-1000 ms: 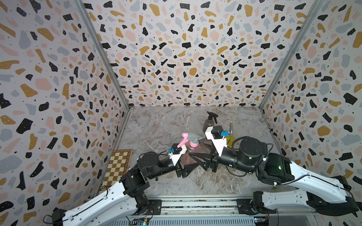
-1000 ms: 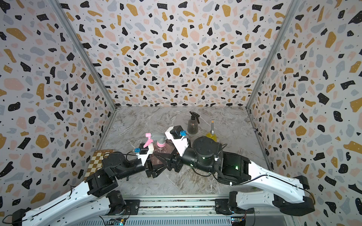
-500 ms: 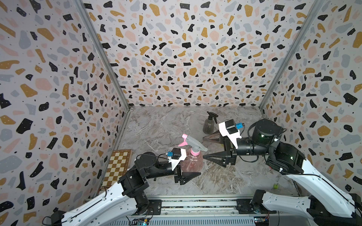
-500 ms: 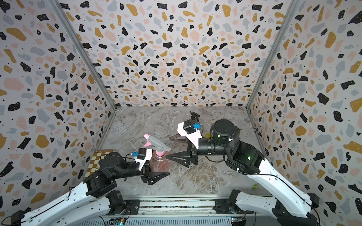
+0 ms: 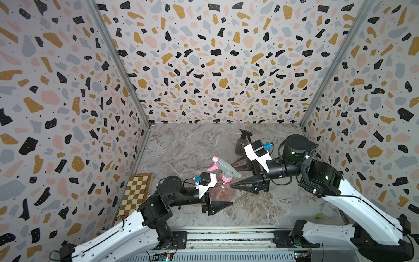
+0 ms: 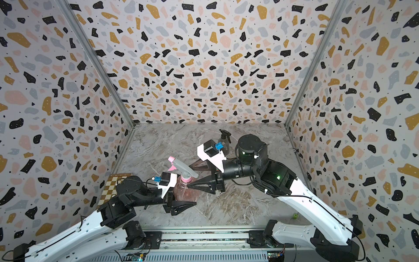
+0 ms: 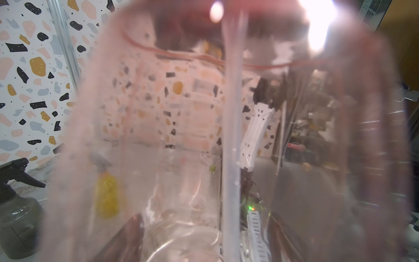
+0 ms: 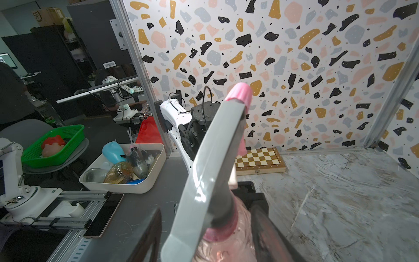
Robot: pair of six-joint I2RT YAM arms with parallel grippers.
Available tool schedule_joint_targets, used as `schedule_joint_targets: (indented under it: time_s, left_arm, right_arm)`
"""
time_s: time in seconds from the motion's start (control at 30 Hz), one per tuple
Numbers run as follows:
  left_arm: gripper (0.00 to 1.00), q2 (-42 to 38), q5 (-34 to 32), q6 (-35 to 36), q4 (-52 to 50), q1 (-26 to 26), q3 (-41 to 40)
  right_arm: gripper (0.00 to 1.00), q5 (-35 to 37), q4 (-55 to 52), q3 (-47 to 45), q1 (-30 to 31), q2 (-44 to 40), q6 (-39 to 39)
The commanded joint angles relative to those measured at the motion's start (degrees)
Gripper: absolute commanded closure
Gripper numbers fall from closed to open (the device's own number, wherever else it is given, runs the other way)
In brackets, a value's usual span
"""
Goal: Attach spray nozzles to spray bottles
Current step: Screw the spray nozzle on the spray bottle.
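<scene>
Two tools on one item. My left tool [image 5: 217, 199] is clenched on the body of the pink bottle [image 5: 221, 192], which is upright near the middle of the bench [image 5: 181, 145], toward its front edge. The pink-and-grey nozzle [image 5: 223, 166] sits on its neck, with the dip tube [image 7: 231, 136] running down inside. My right tool [image 5: 232, 174] is spread, one finger on each side of the pink collar, with gaps showing in the right wrist view. The dark-grey bottle [image 5: 241, 145], black nozzle [image 5: 246, 133] on, stands near the far edge.
</scene>
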Motion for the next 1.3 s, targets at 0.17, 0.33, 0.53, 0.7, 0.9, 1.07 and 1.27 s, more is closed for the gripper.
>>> schedule_joint_targets:
  time_s: [0.17, 0.33, 0.53, 0.7, 0.9, 1.07, 1.27]
  left_arm:
    - [1.00, 0.1, 0.1, -0.6, 4.6, 0.3, 1.9]
    - [1.00, 0.1, -1.0, -0.8, 4.6, 0.3, 1.8]
    - [1.00, -0.4, -5.1, -1.0, 4.7, 0.3, 1.9]
    - [1.00, -0.5, -15.6, -0.9, 3.9, 0.3, 2.3]
    - [1.00, 1.2, -28.4, -1.0, 3.6, 0.3, 2.2]
    - [1.00, 3.2, -32.8, -1.2, 3.2, 0.3, 2.7]
    - [1.00, 3.4, -30.8, -1.3, 2.1, 0.2, 3.0]
  right_arm:
    - [0.49, 1.8, 1.9, 1.3, 2.0, 0.1, 0.5]
    - [0.60, 3.4, 1.6, 1.0, 2.7, 0.3, 0.7]
    - [0.71, 7.3, 0.8, -0.1, 4.7, 0.4, 1.0]
    - [0.73, 17.5, 0.3, -2.7, 8.7, 0.6, 6.2]
    - [0.77, 40.3, 0.2, -6.0, 16.7, 2.4, 17.0]
    - [0.77, 53.4, 0.7, -5.5, 22.1, 6.5, 22.7]
    - [0.61, 56.9, 5.8, -6.1, 22.3, 3.1, 20.4]
